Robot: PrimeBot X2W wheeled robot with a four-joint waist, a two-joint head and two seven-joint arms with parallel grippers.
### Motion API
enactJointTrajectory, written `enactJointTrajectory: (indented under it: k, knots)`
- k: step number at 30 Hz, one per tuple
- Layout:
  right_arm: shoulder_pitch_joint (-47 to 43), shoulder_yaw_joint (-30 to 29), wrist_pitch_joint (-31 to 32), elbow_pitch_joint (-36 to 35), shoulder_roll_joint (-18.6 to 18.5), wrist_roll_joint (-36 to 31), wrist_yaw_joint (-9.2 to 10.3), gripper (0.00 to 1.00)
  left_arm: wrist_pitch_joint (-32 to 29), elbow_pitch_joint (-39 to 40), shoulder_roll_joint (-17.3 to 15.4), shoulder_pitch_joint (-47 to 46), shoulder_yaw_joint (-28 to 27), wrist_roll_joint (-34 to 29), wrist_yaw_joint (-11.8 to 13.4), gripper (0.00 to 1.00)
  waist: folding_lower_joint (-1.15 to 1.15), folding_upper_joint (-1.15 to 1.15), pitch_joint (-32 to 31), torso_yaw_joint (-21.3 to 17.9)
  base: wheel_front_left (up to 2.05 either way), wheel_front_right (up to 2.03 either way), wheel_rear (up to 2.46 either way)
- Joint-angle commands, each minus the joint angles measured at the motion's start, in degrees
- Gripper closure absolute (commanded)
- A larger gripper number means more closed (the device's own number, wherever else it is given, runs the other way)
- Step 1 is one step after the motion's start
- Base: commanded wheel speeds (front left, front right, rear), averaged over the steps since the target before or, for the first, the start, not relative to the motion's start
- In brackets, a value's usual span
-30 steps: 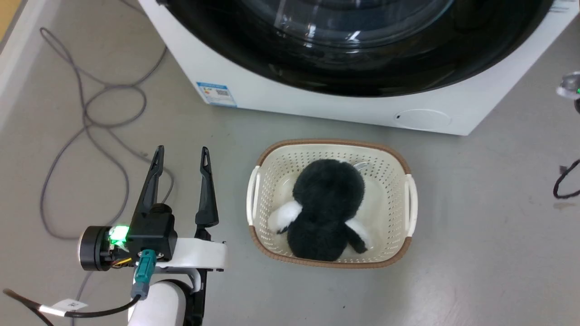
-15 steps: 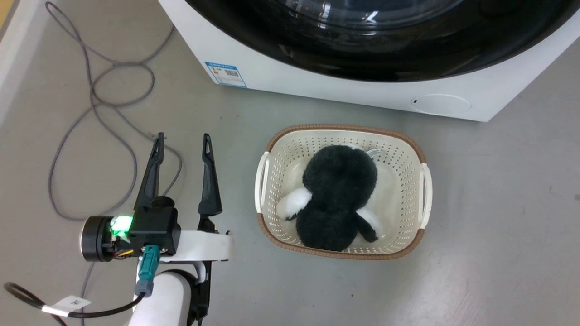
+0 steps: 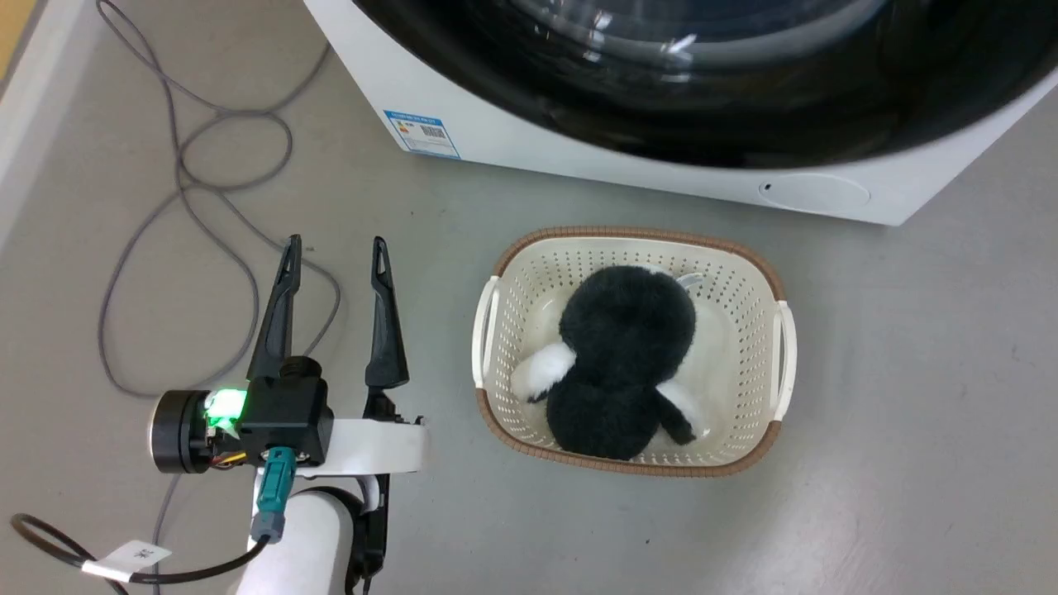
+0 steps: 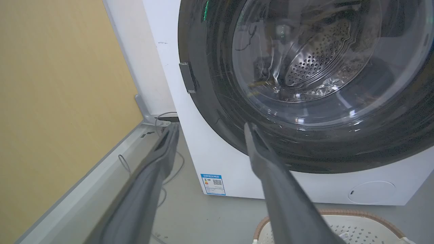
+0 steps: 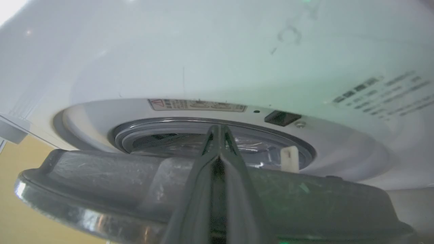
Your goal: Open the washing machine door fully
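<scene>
Step in hand, by my judgement: the pull — the washing machine door [image 3: 702, 107] stands ajar off the washing machine [image 3: 512, 147], 12 o'clock in head view. Your right gripper [image 5: 218, 130] lies across its rim, fingers together; next, sweep it wide. Your left gripper [image 3: 335, 244] hangs at 8 o'clock, fingers apart.

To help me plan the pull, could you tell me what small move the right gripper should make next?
Probably draw the right gripper away from the washing machine: its shut fingers cross the washing machine door rim, and the door stands only slightly ajar.
</scene>
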State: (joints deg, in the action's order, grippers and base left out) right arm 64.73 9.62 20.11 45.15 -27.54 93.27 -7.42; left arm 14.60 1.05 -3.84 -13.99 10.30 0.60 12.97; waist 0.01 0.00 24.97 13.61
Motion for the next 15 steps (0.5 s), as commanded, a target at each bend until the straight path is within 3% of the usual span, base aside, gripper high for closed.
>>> enactJointTrajectory:
  k: [1, 15]
  knots:
    - [-0.4, 1.9, 2.1, -0.7, 1.8, 1.0, -0.07, 1.0, 0.4, -0.3, -0.1, -0.4, 0.1, 0.1, 0.3, 0.0, -0.01, 0.0, -0.7, -0.2, 0.0, 0.0, 0.0]
    - [-14.2, 3.6, 8.7, -10.0, 1.1, 1.7, -0.07, 1.0, 0.4, -1.6, -1.0, 2.9, -0.7, 0.1, -0.5, 0.0, -0.01, 0.0, -7.1, -1.2, 0.0, 0.0, 0.0]
